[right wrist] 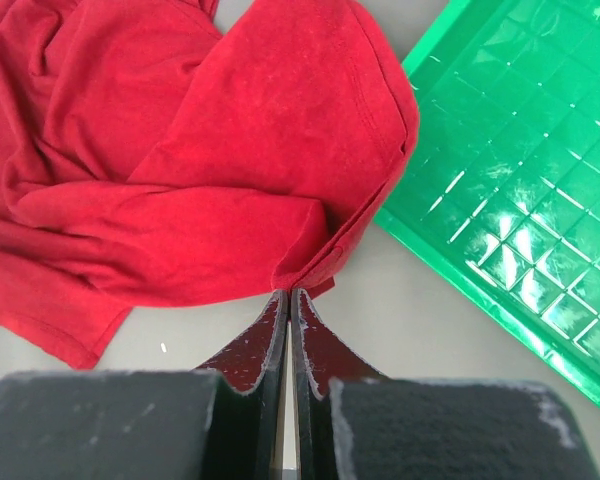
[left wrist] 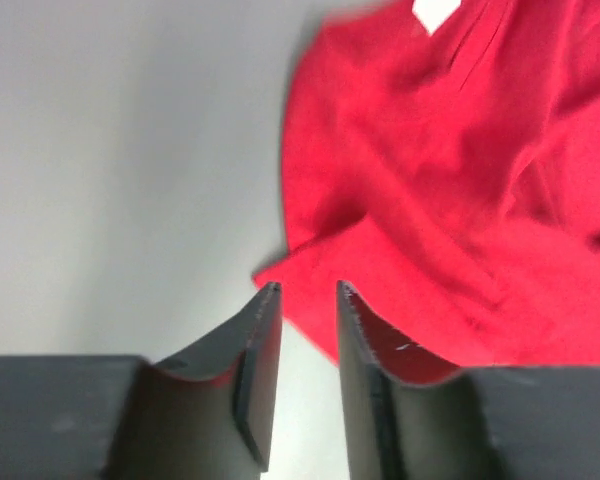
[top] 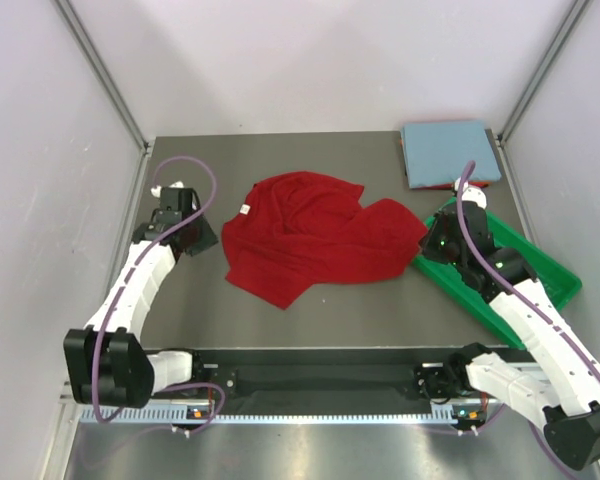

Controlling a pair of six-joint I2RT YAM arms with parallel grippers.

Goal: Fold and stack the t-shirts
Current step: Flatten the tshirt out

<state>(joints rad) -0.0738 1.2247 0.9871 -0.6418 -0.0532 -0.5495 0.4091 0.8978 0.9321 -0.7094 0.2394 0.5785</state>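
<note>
A dark red t-shirt (top: 310, 240) lies crumpled in the middle of the table, its white neck label (top: 245, 209) at the left. My right gripper (top: 430, 241) is shut at the shirt's right edge, the jaws pinching the hem (right wrist: 320, 268) at their tips (right wrist: 289, 293). My left gripper (top: 202, 236) is open and empty, just left of the shirt; its tips (left wrist: 308, 290) are in the air above the table. A folded light blue t-shirt (top: 447, 152) lies at the back right, with a sliver of red cloth (top: 464, 185) under its front edge.
A green plastic tray (top: 555, 275) lies at the right, beside and partly under my right arm; it also shows in the right wrist view (right wrist: 520, 180). Grey walls stand on three sides. Bare table (top: 190, 300) lies left of and in front of the shirt.
</note>
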